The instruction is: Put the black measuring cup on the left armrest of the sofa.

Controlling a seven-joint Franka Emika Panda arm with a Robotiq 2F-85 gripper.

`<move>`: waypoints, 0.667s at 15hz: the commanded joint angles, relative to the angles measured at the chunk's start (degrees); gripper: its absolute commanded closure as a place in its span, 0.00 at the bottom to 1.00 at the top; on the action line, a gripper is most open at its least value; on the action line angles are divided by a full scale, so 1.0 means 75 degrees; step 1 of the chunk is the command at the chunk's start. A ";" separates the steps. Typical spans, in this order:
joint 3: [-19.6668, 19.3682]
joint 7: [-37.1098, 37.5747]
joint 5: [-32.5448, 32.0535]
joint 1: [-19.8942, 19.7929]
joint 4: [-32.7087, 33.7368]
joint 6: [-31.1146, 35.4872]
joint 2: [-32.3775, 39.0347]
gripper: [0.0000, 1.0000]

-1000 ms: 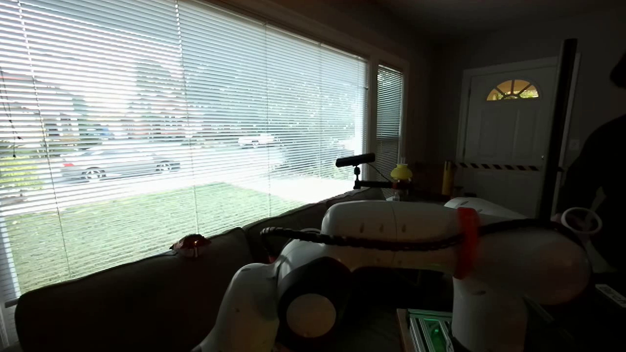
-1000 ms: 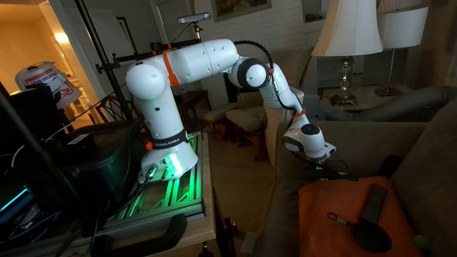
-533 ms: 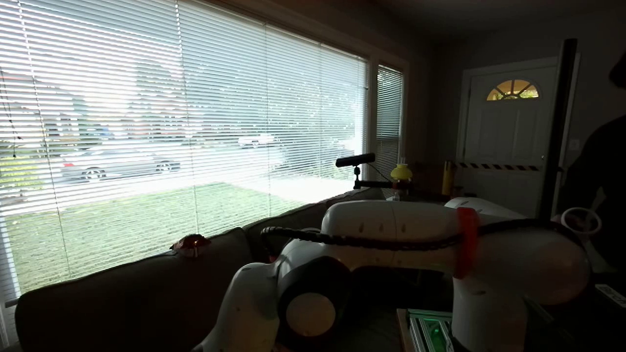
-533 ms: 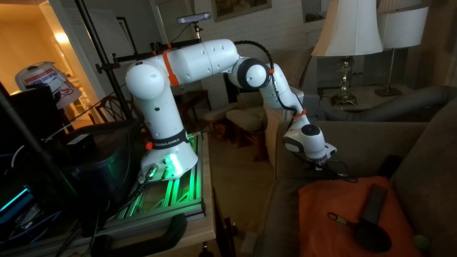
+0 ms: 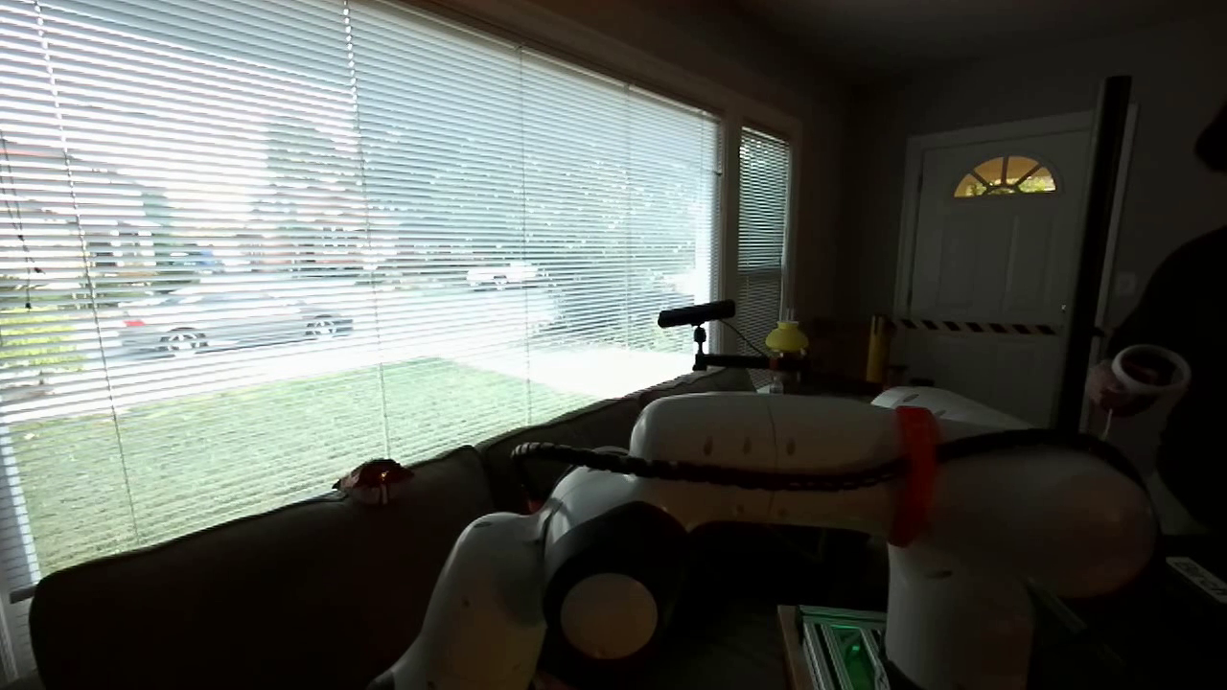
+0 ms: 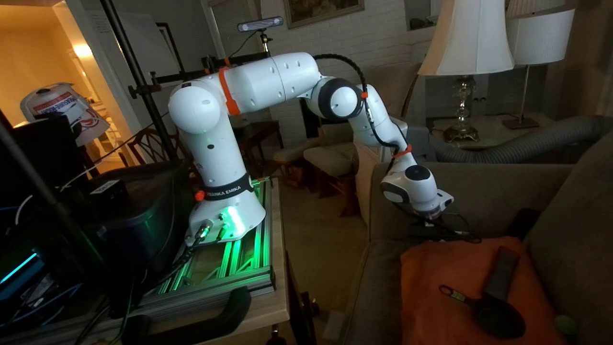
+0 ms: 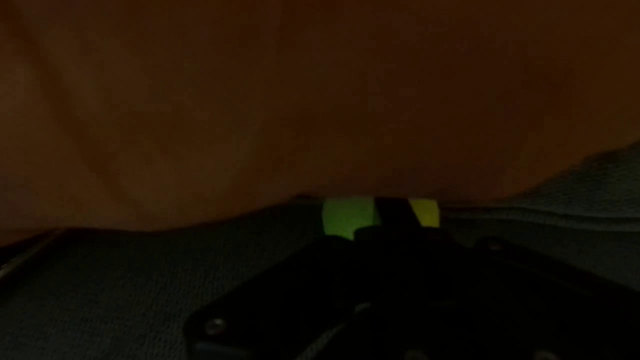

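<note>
The black measuring cup (image 6: 499, 317) lies on an orange cloth (image 6: 431, 287) on the sofa (image 6: 378, 297), its handle pointing to the left in an exterior view. Past the cloth's far edge, low over the seat, is my gripper (image 7: 395, 215), apart from the cup. Its dark fingers are together in the wrist view. Green and yellow patches flank the tips; whether these belong to the fingers or to something behind, I cannot tell. The sofa's armrest (image 6: 503, 184) rises behind the gripper. The wrist view is very dark and does not show the cup.
A long dark grey object (image 6: 503, 273) touches the cup. A green round thing (image 6: 566, 325) sits by the cloth, near the backrest (image 6: 574, 230). A shiny red packet (image 5: 374, 481) rests on top of the backrest. A grey hose (image 6: 527, 143) runs behind the armrest.
My wrist has shifted very slightly to the right in an exterior view. A person's hand with a white ring has risen at the right edge. Cup and cloth have not moved.
</note>
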 commanded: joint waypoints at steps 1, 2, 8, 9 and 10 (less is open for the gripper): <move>-0.0016 0.0045 -0.0156 -0.0029 0.0458 0.0378 0.0140 1.00; 0.0144 -0.0130 -0.0145 -0.0163 0.0577 0.0522 0.0168 1.00; 0.1611 -0.1357 -0.0103 -0.1044 0.0715 0.1225 0.0116 1.00; 0.1691 -0.1440 -0.0043 -0.1078 0.0714 0.1089 0.0126 1.00; 0.1682 -0.1470 0.0011 -0.1074 0.0683 0.0968 0.0124 1.00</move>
